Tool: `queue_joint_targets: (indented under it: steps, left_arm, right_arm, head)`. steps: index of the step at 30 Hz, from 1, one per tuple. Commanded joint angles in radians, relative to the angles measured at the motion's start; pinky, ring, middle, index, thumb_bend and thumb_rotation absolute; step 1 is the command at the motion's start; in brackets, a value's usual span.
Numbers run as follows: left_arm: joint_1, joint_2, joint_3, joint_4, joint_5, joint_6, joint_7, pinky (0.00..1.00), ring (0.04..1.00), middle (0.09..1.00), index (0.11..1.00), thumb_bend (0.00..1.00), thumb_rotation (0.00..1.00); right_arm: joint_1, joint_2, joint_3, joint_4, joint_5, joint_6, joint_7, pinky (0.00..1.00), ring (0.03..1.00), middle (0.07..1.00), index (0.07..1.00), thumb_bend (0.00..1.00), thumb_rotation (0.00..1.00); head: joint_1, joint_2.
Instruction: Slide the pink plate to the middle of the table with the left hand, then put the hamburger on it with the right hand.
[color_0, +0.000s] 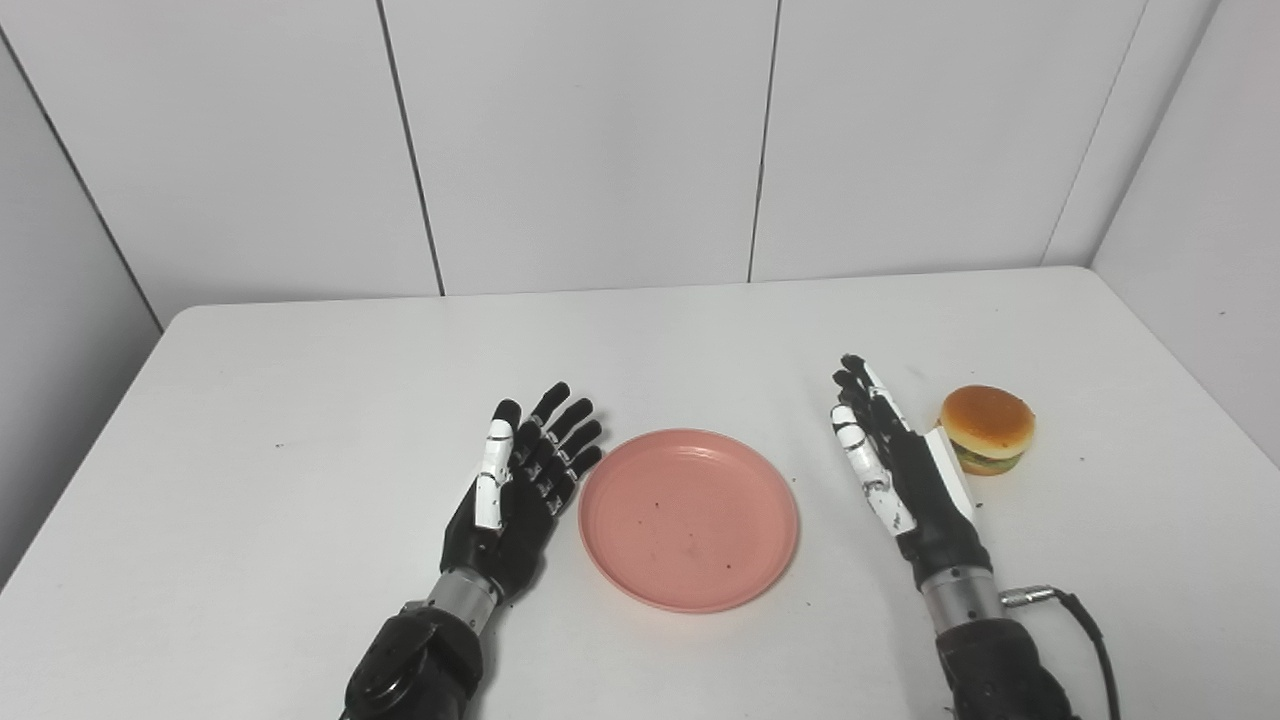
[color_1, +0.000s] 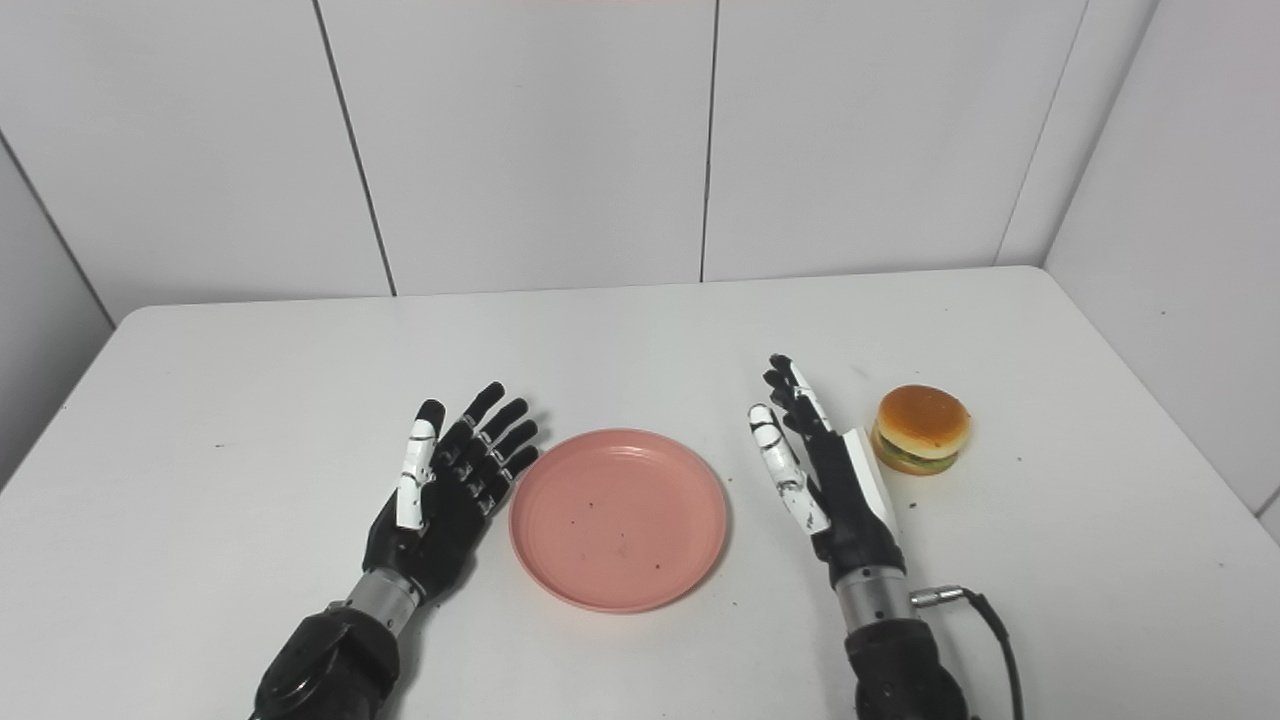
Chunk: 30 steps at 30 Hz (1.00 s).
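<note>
Plate (color_0: 688, 518) lies mid-surface between my hands, empty. Hamburger (color_0: 987, 429) sits just beside my right hand (color_0: 893, 465), on its outer side, apart from it. Right hand spread, holding nothing; left hand (color_0: 520, 480) likewise, just beside the plate's rim.

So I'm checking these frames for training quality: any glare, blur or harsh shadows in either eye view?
Left eye view: even, soft light; the pink plate and hamburger look sharp, with faint shadows only. Right eye view: much the same, no glare on the table; the left hand and right hand are in focus and cast thin shadows.
</note>
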Motion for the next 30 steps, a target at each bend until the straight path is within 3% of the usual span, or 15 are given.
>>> queue_joint_targets:
  steps: [1,7,11,16,19,24,30]
  left_arm:
    - [0.024,0.019,0.011,0.009,-0.007,0.048,0.004,0.94,0.928,0.925,0.930,0.54,1.00]
    - [0.024,0.037,0.030,0.009,-0.032,0.062,-0.013,0.95,0.933,0.934,0.944,0.53,1.00]
    - [0.025,0.045,0.033,0.004,-0.042,0.066,-0.018,0.95,0.928,0.935,0.951,0.52,1.00]
    - [0.022,0.061,0.045,0.019,-0.053,0.064,-0.034,0.97,0.945,0.943,0.950,0.53,1.00]
    - [0.018,0.071,0.052,0.034,-0.068,0.062,-0.051,0.98,0.948,0.948,0.955,0.52,1.00]
    - [0.012,0.080,0.062,0.051,-0.085,0.058,-0.073,1.00,0.954,0.953,0.967,0.51,1.00]
    - [0.009,0.086,0.072,0.054,-0.095,0.065,-0.084,0.99,0.951,0.953,0.969,0.50,1.00]
  right_arm:
    - [-0.046,-0.025,-0.005,-0.040,-0.023,0.003,0.003,0.87,0.903,0.915,0.931,0.46,1.00]
    - [-0.094,-0.069,0.004,-0.047,-0.117,-0.003,-0.012,0.85,0.893,0.927,0.916,0.47,0.99]
    - [-0.117,-0.096,-0.001,-0.070,-0.188,0.025,-0.007,0.82,0.885,0.918,0.919,0.56,0.94]
    - [-0.144,-0.164,-0.019,-0.074,-0.253,0.012,-0.012,0.80,0.880,0.923,0.928,0.60,0.86]
    - [-0.154,-0.188,-0.029,-0.073,-0.303,0.019,-0.030,0.75,0.873,0.928,0.922,0.68,0.81]
    - [-0.174,-0.242,-0.032,-0.083,-0.456,0.092,-0.007,0.71,0.884,0.947,0.935,0.84,0.77]
    - [-0.193,-0.297,-0.028,-0.087,-0.590,0.164,0.047,0.71,0.892,0.969,0.957,0.93,0.72]
  head:
    - [-0.030,-0.007]
    - [-0.094,-0.013]
    - [-0.120,-0.015]
    - [-0.182,-0.028]
    - [-0.201,-0.036]
    - [-0.220,-0.042]
    - [-0.232,-0.046]
